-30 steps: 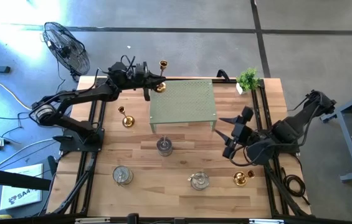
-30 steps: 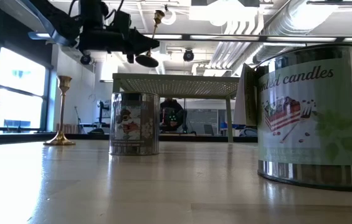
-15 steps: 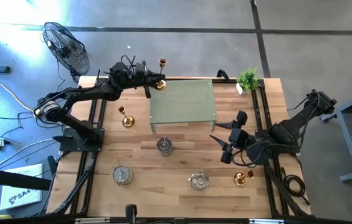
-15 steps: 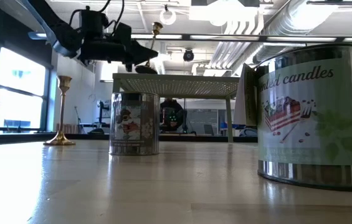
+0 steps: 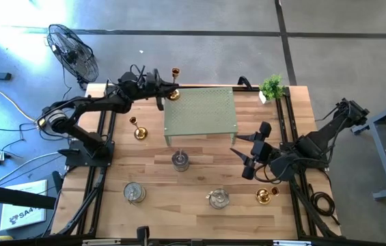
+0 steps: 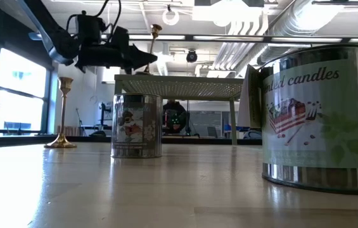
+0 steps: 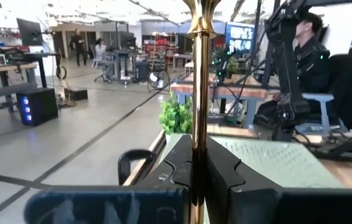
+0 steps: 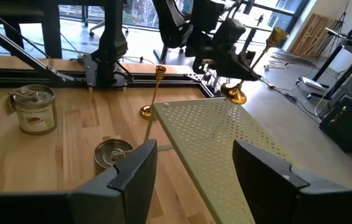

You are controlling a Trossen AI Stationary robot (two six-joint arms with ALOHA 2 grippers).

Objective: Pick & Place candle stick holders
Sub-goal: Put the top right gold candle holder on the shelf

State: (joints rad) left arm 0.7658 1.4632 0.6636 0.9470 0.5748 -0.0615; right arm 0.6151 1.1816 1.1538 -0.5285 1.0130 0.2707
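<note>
From above, the left gripper [image 5: 167, 91] is clamped tight on a shiny gold brass candlestick with a round base and thin stem [image 5: 174, 83], holding it over the far left corner of the pale green perforated metal stand [image 5: 200, 113]; a second brass candlestick [image 5: 138, 130] stands on the wooden table [image 5: 199, 205] just left of the stand; the third [image 5: 266, 195] stands near the right arm's base; three squat silvery tin candles [image 5: 180, 160] [image 5: 134, 193] [image 5: 218, 198] sit across the near half; the right gripper [image 5: 247, 154] hovers right of the stand with its fingers parted, holding nothing.

At table height, the held candlestick [image 6: 151, 45] hangs tilted at the left gripper's [image 6: 142, 60] tip, above the stand's edge [image 6: 179, 80].

From the left wrist, the stem [image 7: 197, 93] runs straight up between the closed fingers [image 7: 225, 180].

From the right wrist, the right gripper's fingers [image 8: 135, 171] stand half apart and empty; the held candlestick's round base [image 8: 233, 94] is just over the stand's corner [image 8: 213, 134].
</note>
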